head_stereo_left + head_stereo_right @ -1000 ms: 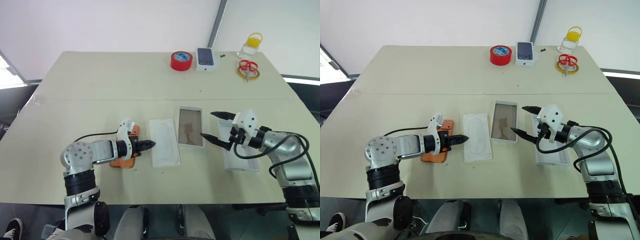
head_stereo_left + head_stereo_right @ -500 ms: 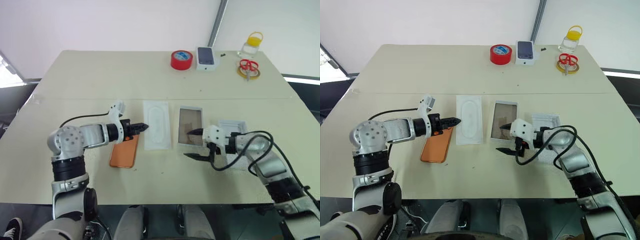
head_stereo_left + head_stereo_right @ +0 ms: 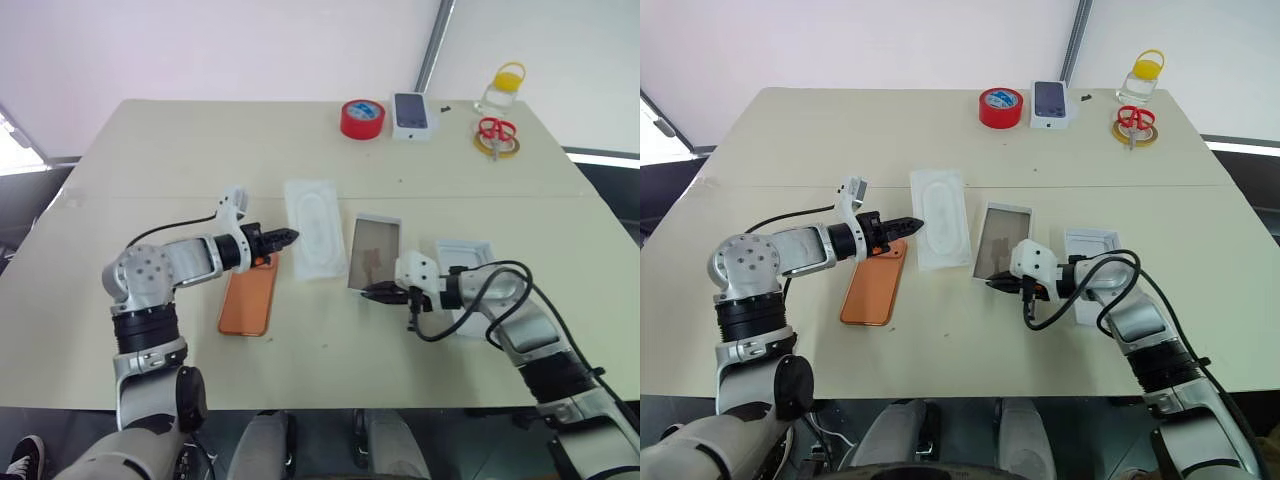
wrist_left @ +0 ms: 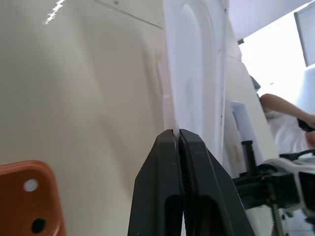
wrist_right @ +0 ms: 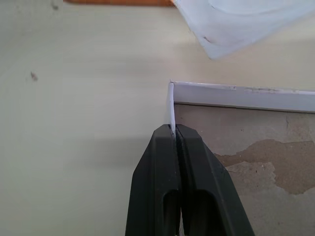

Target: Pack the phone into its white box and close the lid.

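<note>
The orange phone (image 3: 248, 300) lies flat, back up, on the table's near left. My left gripper (image 3: 288, 237) hovers just beyond the phone's far end, shut on the left edge of a flat white card (image 3: 316, 228) with an oblong outline. The left wrist view shows that edge pinched between the shut fingers (image 4: 167, 162). Right of the card sits the white box (image 3: 375, 253), a shallow tray with a tan floor. My right gripper (image 3: 370, 293) is shut on the rim at its near corner (image 5: 171, 105). The lid (image 3: 470, 252) lies open side up behind my right arm.
Along the far edge stand a red tape roll (image 3: 362, 120), a small white box with a dark phone picture (image 3: 412, 114), red-handled scissors on a yellow ring (image 3: 494, 137) and a jar with a yellow lid (image 3: 503, 88). The table (image 3: 200, 160) is bare at far left.
My left gripper drew the white card away toward the table's far side. My right gripper swung left off the lid to the box's near corner and went from open to shut.
</note>
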Controlling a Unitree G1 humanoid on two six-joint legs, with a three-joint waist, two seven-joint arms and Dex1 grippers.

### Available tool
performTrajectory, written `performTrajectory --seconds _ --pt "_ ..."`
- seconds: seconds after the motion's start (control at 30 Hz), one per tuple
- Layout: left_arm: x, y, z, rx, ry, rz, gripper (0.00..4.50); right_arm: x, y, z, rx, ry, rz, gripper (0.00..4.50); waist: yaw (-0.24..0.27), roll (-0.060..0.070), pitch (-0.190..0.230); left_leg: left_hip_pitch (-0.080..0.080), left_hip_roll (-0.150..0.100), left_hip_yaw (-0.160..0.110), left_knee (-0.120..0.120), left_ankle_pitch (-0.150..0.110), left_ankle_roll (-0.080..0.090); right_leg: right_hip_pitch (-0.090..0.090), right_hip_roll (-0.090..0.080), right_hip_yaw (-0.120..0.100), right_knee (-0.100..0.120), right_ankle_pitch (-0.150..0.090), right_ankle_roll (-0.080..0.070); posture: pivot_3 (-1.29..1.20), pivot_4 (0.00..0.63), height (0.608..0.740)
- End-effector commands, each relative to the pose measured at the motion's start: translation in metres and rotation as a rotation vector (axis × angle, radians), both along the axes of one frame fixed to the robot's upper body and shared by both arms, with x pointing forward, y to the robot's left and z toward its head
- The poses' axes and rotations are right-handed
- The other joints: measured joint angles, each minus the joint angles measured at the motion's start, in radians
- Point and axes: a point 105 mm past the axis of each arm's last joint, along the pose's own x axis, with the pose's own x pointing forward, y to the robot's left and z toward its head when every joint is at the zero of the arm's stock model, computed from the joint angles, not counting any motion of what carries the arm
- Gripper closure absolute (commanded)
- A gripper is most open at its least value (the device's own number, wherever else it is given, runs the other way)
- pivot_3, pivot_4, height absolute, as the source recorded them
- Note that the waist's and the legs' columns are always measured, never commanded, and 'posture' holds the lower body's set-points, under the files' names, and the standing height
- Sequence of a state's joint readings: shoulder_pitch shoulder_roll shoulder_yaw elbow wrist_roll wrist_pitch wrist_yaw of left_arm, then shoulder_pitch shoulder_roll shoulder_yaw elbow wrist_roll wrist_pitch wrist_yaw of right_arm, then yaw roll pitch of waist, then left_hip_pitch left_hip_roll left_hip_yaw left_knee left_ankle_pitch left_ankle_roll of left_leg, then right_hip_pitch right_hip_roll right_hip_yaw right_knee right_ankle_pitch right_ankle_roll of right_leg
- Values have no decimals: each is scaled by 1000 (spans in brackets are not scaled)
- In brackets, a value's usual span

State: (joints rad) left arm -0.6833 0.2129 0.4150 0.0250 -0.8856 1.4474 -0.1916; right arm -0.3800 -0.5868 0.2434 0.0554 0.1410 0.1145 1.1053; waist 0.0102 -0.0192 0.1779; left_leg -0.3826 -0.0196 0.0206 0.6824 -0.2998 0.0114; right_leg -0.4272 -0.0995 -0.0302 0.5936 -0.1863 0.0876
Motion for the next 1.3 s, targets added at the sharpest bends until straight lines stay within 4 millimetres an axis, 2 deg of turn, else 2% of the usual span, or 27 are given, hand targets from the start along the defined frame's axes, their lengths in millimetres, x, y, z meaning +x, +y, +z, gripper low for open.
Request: performTrajectory --seconds 0.03,0.1,0.17,0.2,0.37,0.43,0.5,0.63,0.73,0.83,1.03,1.23,1.3 --pt "-1 -5 14 -14 -51 -26 4500 -6 18 16 50 -60 51 4428 -1 0 0 0 0 0 0 0 0 0 0 0 0 0 0 0 150 740" --pt "-1 -7 12 -8 -46 -28 4500 -8 21 15 53 -52 56 4428 0 0 0 0 0 0 0 0 -1 0 0 0 0 0 0 0 150 740" --pt "-1 -8 8 1 -36 -27 4500 -12 20 15 64 -19 70 3897 2 0 0 0 0 0 0 0 -1 0 0 0 0 0 0 0 150 740" --pt "-1 -8 6 2 -33 -27 4500 -13 19 16 69 -17 79 3565 2 0 0 0 0 0 0 0 -1 0 0 0 0 0 0 0 150 740" --pt "-3 -13 1 1 -18 -36 4500 -16 14 23 51 -94 73 1232 1 0 0 -1 0 0 0 0 -1 0 0 0 0 0 0 0 150 740" --pt "-3 -15 0 8 -18 -35 4500 -17 7 32 82 -88 59 1232 1 -1 0 -1 0 0 0 0 -1 0 0 0 0 0 0 0 150 740" --pt "-2 -17 -1 13 -20 -42 4500 -14 -7 42 101 -117 16 1232 2 -1 1 -1 0 0 0 0 -1 0 0 0 0 0 0 0 150 740" --pt "1 -27 -1 9 -16 -66 4500 1 -60 42 47 -139 -138 1232 6 -2 1 -1 -1 0 0 0 -1 0 0 0 -1 -1 -1 0 150 740" --pt "0 -37 -2 18 -18 -106 4500 12 -87 45 16 -191 -231 1232 2 -3 2 -1 -1 0 0 0 0 0 -1 0 -1 -2 -3 0 150 740" --pt "0 -45 -5 25 -13 -142 4500 13 -92 48 42 -200 -256 1232 -2 -3 2 -1 0 0 0 0 0 0 0 0 -1 -2 -3 0 150 740" --pt "5 -51 -10 48 -12 -171 4500 7 -83 41 56 -198 -255 1232 1 -3 2 -2 1 0 0 0 0 -1 1 0 -1 -1 -2 0 150 740" --pt "4 -58 -11 42 -9 -208 4500 4 -89 38 47 -204 -285 1232 3 -3 2 -2 0 0 1 0 0 -1 0 0 -1 -1 -2 0 150 740" --pt "6 -59 -15 67 -12 -202 3870 5 -89 38 49 -205 -289 1171 2 -3 2 -2 0 0 1 0 0 -1 0 0 -1 -1 -2 0 150 740"
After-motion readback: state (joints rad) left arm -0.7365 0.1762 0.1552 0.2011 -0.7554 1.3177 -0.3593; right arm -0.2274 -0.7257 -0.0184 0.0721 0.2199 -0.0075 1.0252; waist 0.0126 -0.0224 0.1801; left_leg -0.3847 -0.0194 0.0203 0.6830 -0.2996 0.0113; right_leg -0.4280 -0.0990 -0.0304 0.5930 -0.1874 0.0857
